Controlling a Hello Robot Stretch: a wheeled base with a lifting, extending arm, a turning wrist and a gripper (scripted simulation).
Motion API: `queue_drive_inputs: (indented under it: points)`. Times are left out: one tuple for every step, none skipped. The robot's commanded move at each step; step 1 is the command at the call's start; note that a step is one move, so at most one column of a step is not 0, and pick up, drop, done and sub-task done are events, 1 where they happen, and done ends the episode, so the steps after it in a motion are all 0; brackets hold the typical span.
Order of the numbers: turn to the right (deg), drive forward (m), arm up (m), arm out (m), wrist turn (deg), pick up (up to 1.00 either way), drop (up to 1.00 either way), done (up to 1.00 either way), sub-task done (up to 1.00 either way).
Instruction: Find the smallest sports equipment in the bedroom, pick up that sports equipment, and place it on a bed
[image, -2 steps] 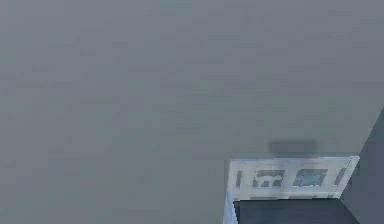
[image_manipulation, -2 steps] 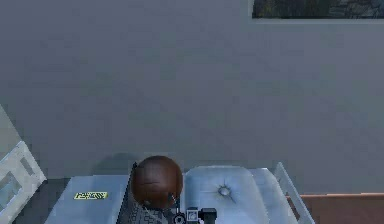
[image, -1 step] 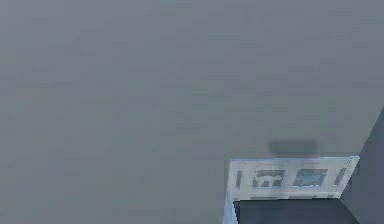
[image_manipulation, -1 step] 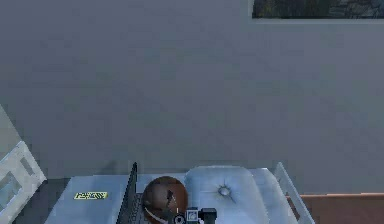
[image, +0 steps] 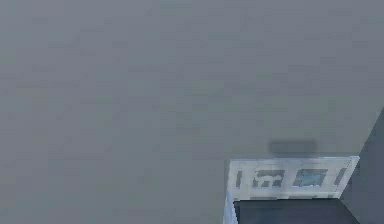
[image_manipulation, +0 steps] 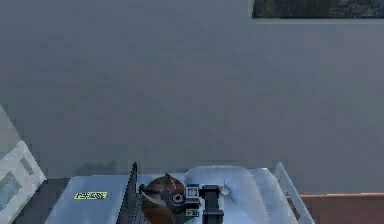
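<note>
While the arm stretches out over the bed, the gripper sits low in the arm side view, just right of its two white marker squares. Right at its far end is a brown rounded thing, seen against the pale bedding. Whether the gripper holds it, or anything at all, I cannot tell, because the bed surface lies directly behind. That brown thing reads as a blob, about as wide as it is tall, so there is no clear long axis and no telling which way it points.

Just beside it on the left stands a dark thin slab, on edge and leaning a little — the nearest thing crowding that side. Farther left lies a small yellow label. A white pillow lies just right of the gripper.

Grey wall rises behind, with a framed picture at top right and wooden floor at bottom right. In the forward view, a white frame stands at lower right against grey wall.
</note>
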Motion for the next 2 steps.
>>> queue_drive_inputs:
  points:
    - [0.0, 0.00, 0.00, -0.08, 0.0, 0.00, 0.00, 0.00, 0.00]
    - [0.0, 0.00, 0.00, 0.00, 0.0, 0.00, 0.00, 1.00, 0.00]
